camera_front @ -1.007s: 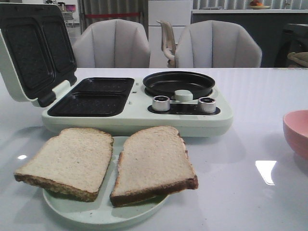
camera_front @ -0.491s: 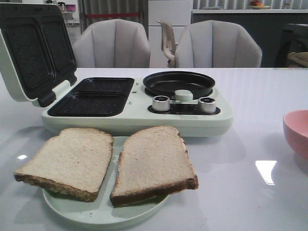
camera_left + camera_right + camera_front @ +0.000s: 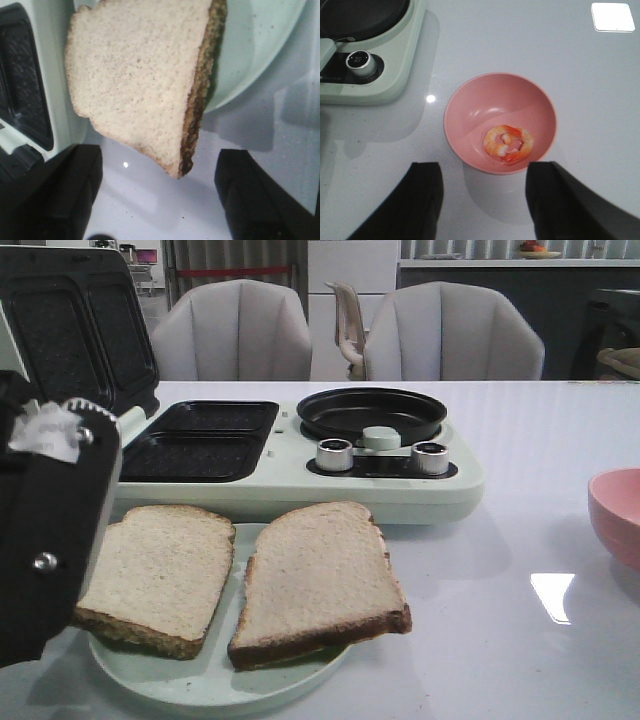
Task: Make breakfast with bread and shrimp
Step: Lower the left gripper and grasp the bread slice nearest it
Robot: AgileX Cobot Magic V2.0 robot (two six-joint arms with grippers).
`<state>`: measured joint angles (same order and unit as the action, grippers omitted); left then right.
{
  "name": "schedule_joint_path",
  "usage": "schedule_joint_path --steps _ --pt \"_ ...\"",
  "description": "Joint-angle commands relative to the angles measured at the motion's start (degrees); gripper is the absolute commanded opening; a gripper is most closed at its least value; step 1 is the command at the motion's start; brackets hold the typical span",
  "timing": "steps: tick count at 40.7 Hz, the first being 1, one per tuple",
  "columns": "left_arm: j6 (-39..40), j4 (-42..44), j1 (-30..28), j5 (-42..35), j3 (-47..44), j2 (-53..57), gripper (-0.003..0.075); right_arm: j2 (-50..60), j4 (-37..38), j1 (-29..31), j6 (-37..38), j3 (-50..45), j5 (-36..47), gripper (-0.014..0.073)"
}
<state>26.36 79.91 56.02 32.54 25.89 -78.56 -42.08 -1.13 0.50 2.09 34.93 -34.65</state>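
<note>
Two slices of bread lie side by side on a pale green plate (image 3: 200, 680), the left slice (image 3: 165, 570) and the right slice (image 3: 320, 575). My left arm (image 3: 50, 530) stands in front of the left slice's outer edge. In the left wrist view my left gripper (image 3: 157, 192) is open with that slice's crust corner (image 3: 182, 167) between the fingers. A curled orange-pink shrimp (image 3: 508, 144) lies in a pink bowl (image 3: 470, 112). My right gripper (image 3: 482, 197) hangs open above the table beside the bowl's rim.
A pale green sandwich maker (image 3: 280, 490) stands behind the plate with its lid (image 3: 80, 330) open, two dark grill wells (image 3: 190, 440), a round black pan (image 3: 372, 413) and two metal knobs (image 3: 335, 454). The pink bowl (image 3: 618, 515) sits at the front view's right edge. Chairs stand behind the table.
My left arm has come into the front view from the left and now covers the left slice's outer edge and part of the lid. Bread, plate and bowl have not moved.
</note>
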Motion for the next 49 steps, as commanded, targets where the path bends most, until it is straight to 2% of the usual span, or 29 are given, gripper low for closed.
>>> schedule_joint_path --steps 1,18,21,32,39,49 --pt "1.4 3.1 -1.5 1.2 1.3 -1.4 0.0506 -0.1 0.3 0.3 0.0 1.8 4.2 0.0486" --pt "1.4 5.3 -7.9 -3.0 5.3 -8.0 0.0498 -0.1 0.3 0.3 0.0 1.8 4.2 0.0486" --pt "1.4 5.3 -8.0 -3.0 5.3 -8.2 0.0464 -0.1 0.3 0.3 0.0 1.8 4.2 0.0486" --pt "1.4 4.9 -7.8 -3.1 5.3 -8.2 0.0221 -0.1 0.3 0.3 0.0 1.8 4.2 0.0486" --pt "1.4 3.8 -7.8 -2.8 5.3 -8.1 0.0104 -0.1 0.3 0.3 0.0 1.8 4.2 0.0486" --pt "1.4 -0.1 -6.0 2.8 5.3 -5.1 0.0101 -0.1 0.3 0.3 0.0 1.8 4.2 0.0486"
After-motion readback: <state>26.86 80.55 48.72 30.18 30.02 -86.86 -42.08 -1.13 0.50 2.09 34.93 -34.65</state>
